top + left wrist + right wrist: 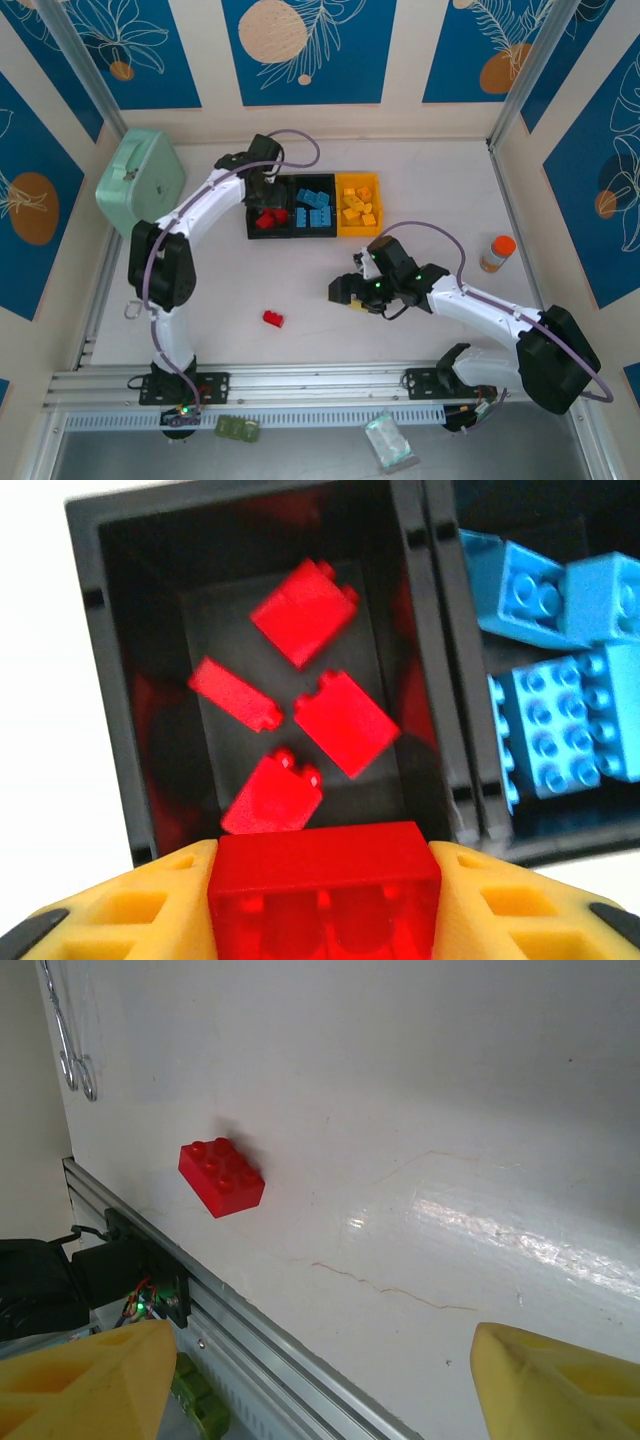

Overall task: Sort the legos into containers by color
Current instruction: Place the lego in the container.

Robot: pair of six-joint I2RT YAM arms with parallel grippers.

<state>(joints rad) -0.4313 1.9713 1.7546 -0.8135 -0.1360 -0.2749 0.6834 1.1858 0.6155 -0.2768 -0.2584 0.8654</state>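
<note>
Three joined containers stand at the back of the table. The left black bin (250, 225) (120, 730) holds several red legos (345, 723). The middle black bin (314, 234) (540, 842) holds blue legos (555, 730), and the yellow bin (358, 233) holds yellow-orange ones (358, 207). My left gripper (264, 192) (325, 905) hangs over the left bin, shut on a red lego (325, 880). Another red lego (273, 319) (221, 1177) lies alone on the table. My right gripper (347, 292) (325, 1380) stands open to its right, with nothing between its fingers.
A mint-green case (140, 180) sits at the back left, close to the left arm. An orange-capped bottle (497, 253) stands at the right. The aluminium rail (300, 380) (260, 1320) runs along the near edge, just below the lone red lego.
</note>
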